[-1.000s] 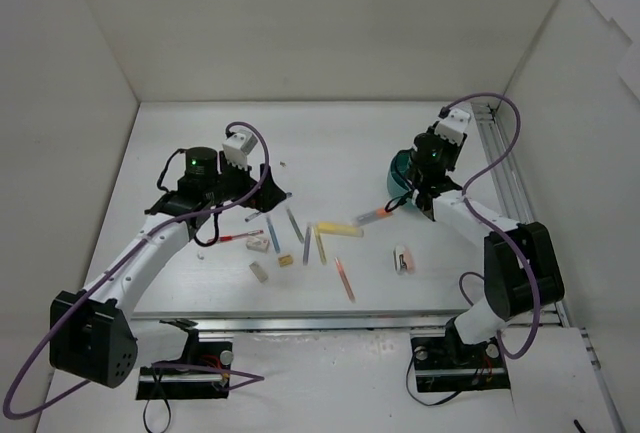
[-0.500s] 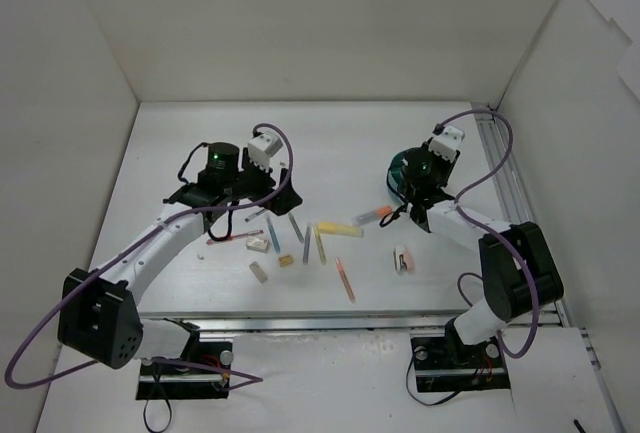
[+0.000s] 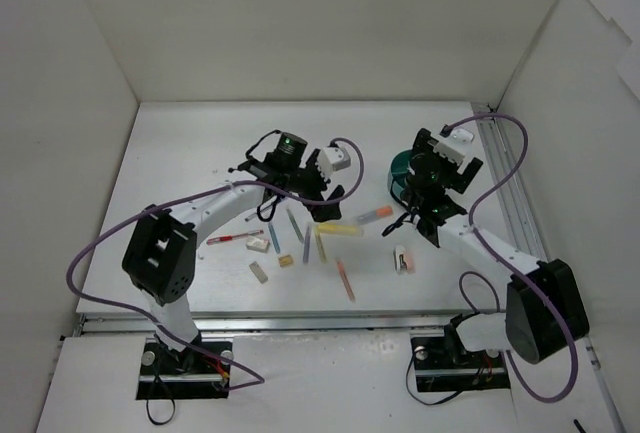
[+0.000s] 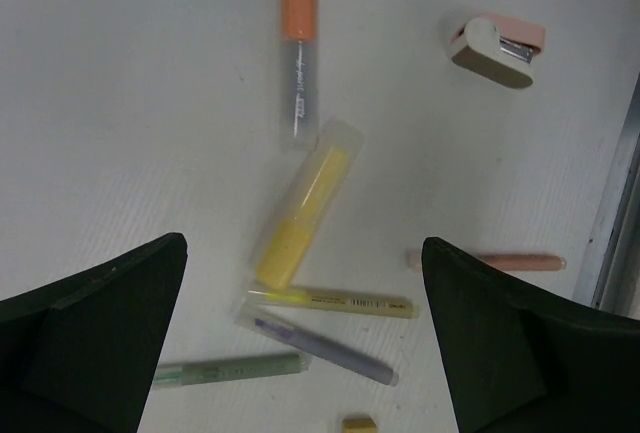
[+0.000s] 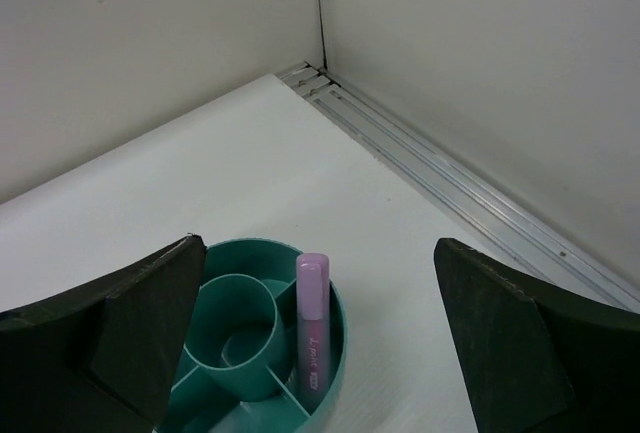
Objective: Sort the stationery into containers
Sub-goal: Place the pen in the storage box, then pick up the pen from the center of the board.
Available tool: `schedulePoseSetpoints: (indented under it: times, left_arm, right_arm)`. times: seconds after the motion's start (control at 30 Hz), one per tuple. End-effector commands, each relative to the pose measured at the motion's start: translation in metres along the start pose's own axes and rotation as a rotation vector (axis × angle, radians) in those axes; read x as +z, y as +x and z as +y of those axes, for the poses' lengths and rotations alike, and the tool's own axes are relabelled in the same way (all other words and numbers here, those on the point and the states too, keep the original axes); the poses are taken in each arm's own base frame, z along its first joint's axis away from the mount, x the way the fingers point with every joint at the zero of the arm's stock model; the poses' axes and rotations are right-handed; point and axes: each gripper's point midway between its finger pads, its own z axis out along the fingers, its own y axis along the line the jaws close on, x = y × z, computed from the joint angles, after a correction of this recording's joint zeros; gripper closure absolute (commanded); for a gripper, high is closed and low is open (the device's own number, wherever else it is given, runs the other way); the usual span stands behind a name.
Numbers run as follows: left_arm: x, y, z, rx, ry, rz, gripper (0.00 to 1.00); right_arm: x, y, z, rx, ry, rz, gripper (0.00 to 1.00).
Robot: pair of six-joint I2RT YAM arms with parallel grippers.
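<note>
Bright, even light, probably from overhead, casts only faint shadows; both wrist views look slightly soft.

The organiser (image 5: 250,246) sits near the table's (image 3: 200,143) right edge, with one marker (image 5: 312,333) in its outer ring compartment. A capped marker (image 3: 373,215) lies just before it, and a thick highlighter (image 3: 338,228) lies to that one's left. A small stapler (image 3: 402,259) and a pen (image 3: 344,279) lie nearer the near edge. Erasers (image 3: 259,271) and further pens (image 3: 235,238) lie left of these.
</note>
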Motion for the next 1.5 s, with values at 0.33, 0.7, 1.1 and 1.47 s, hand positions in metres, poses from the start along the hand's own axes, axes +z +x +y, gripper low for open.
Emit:
schedulePoseSetpoints:
  times: [0.33,0.7,1.1,1.47]
  left_arm:
    - [0.055,0.059,-0.029,0.223,0.124,0.303,0.02]
    - [0.08,0.079,0.005,0.152,-0.007,0.385,0.25]
    - [0.076,0.094,-0.01,0.118,-0.061,0.409,0.8]
    - [0.035,0.035,-0.025,0.016,-0.118,0.2,1.0]
  right_arm:
    - [-0.03,-0.028,-0.022,0.149,-0.124,0.153,0.02]
    - [-0.043,-0.026,-0.024,0.162,-0.195,0.191,0.02]
    - [-0.049,-0.028,-0.045,0.194,-0.152,0.169,0.02]
    - [-0.07,-0.016,-0.016,0.08,-0.412,0.23,0.02]
